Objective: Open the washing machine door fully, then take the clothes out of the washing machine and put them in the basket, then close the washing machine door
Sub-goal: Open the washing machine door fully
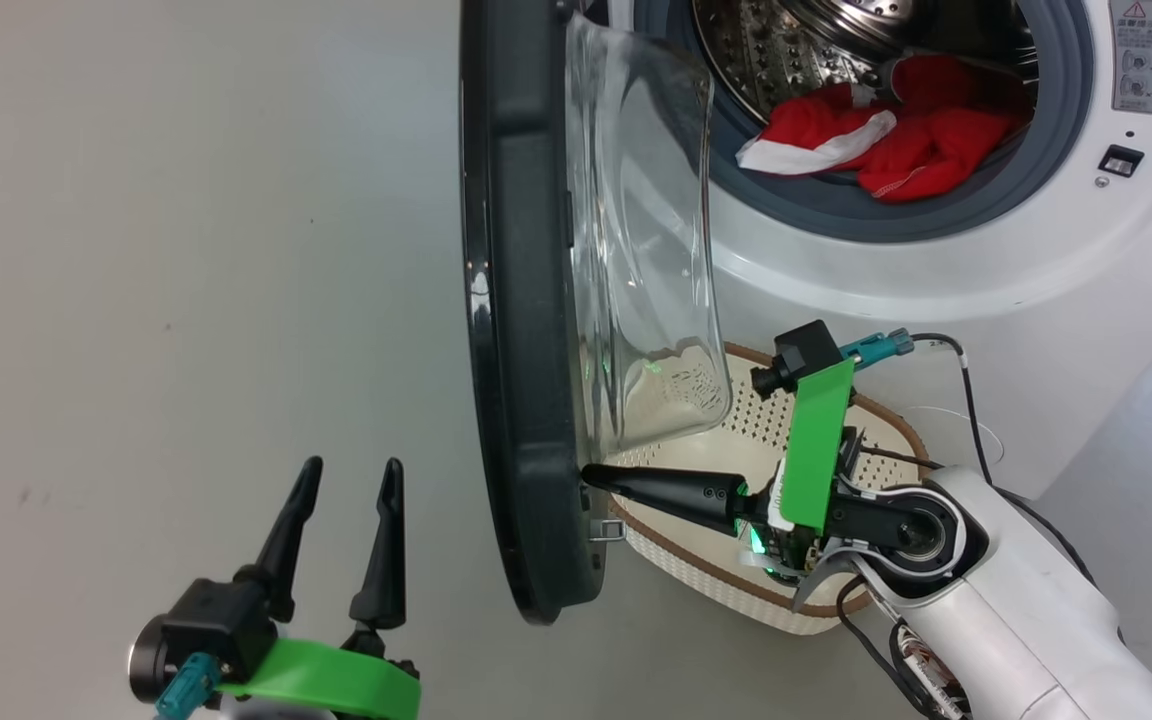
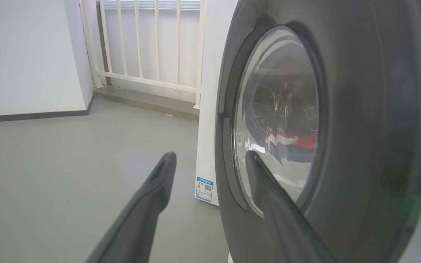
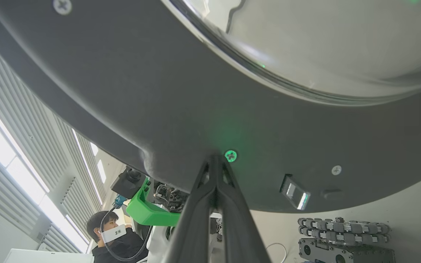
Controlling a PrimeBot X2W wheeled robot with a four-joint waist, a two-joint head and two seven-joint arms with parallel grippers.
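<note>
Washing machine door (image 1: 516, 300) stands swung out, edge-on to us in the head view, partly over the basket (image 1: 676, 575) on the floor. We judge it rigid and fairly heavy on its hinge. The glossy rim is probably slippery, so we'd push on the inner rim, not the glass bowl.

Right gripper (image 1: 591, 475): jaws pressed together, holding nothing, tip at the door's inner rim beside a screw. It looks like contact, but we can't be sure.

Left gripper (image 1: 352, 470): jaws spread wide, empty, on the door's outer side, near it but apart.

Clothes (image 1: 896, 130) lie at the drum mouth of the washing machine (image 1: 936, 290). They're soft, light and limp; we'd pinch a raised fold near the front.
</note>
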